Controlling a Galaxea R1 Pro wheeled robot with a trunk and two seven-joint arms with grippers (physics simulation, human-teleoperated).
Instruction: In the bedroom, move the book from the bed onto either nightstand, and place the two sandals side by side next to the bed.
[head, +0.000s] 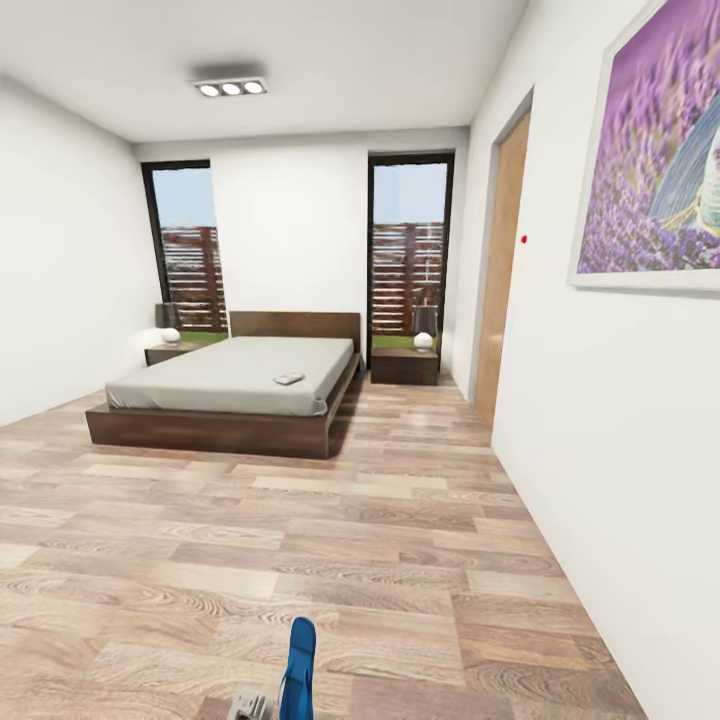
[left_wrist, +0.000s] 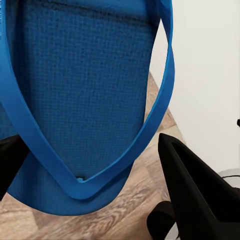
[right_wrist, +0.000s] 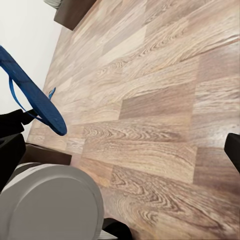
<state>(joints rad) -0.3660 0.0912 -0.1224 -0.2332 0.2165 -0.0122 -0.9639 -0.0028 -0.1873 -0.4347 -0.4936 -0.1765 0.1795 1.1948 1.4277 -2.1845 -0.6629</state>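
Note:
The bed (head: 230, 385), with its grey mattress and dark frame, stands across the bedroom at the far wall. The book (head: 289, 378) lies near the mattress's right edge. A dark nightstand (head: 404, 365) flanks the bed on the right and another nightstand (head: 168, 352) on the left. My left gripper (left_wrist: 95, 170) is shut on a blue sandal (left_wrist: 80, 90), held off the floor with its strap facing the camera. The same sandal (head: 297, 668) stands edge-on low in the head view. My right gripper (right_wrist: 120, 145) is open over bare planks, with the sandal (right_wrist: 30, 95) beside one finger.
Wood-plank floor (head: 330, 540) stretches from me to the bed. A white wall (head: 600, 420) with a purple picture and a wooden door (head: 500, 270) runs along the right. Round lamps sit on both nightstands. My grey base (right_wrist: 50, 205) shows under the right wrist.

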